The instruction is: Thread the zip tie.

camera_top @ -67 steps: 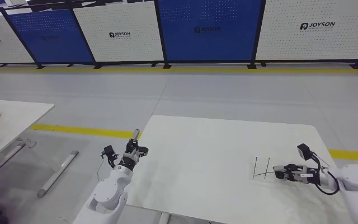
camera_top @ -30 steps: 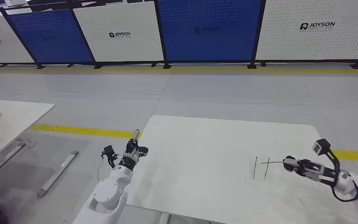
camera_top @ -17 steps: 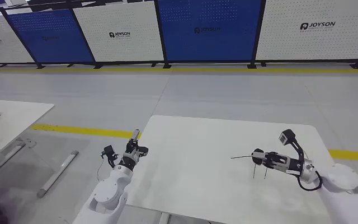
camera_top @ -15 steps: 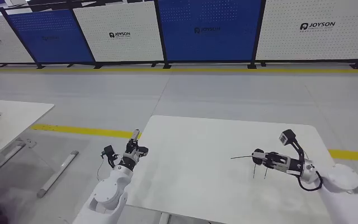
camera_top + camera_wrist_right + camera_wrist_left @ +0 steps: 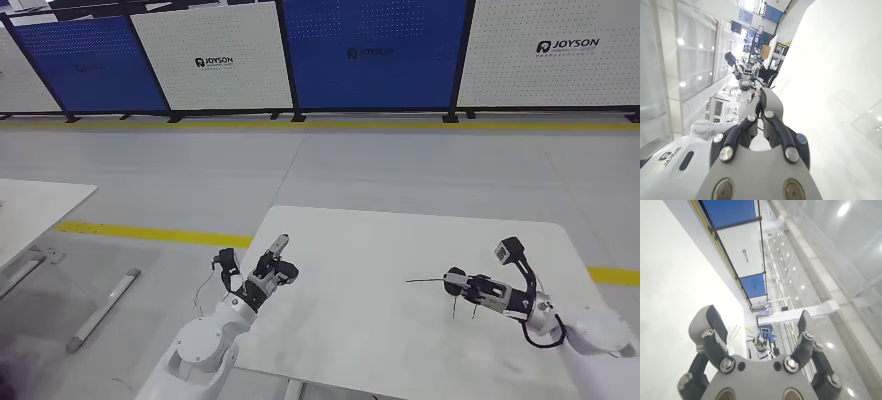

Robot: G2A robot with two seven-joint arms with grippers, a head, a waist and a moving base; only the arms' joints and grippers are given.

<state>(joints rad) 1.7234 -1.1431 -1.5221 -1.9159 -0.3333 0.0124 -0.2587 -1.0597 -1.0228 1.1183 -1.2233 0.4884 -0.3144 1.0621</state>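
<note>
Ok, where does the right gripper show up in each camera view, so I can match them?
Top view: right gripper over the right part of the white table, shut on a zip tie that points toward the middle.
Left wrist view: right gripper far off, between the fingers of the open left gripper.
Right wrist view: right gripper close up, fingers pressed together.
Shared landmark: the white table.

Left gripper (image 5: 757,313) looking across a white desk (image 5: 677,275).
Its black-padded fingers (image 5: 719,323) stand wide apart. Two loose zip ties (image 5: 734,332) lie side by side near the desk's opposite edge. Just past that edge, the right gripper (image 5: 758,341) has a thin zip tie (image 5: 750,336) sticking out of it.
</note>
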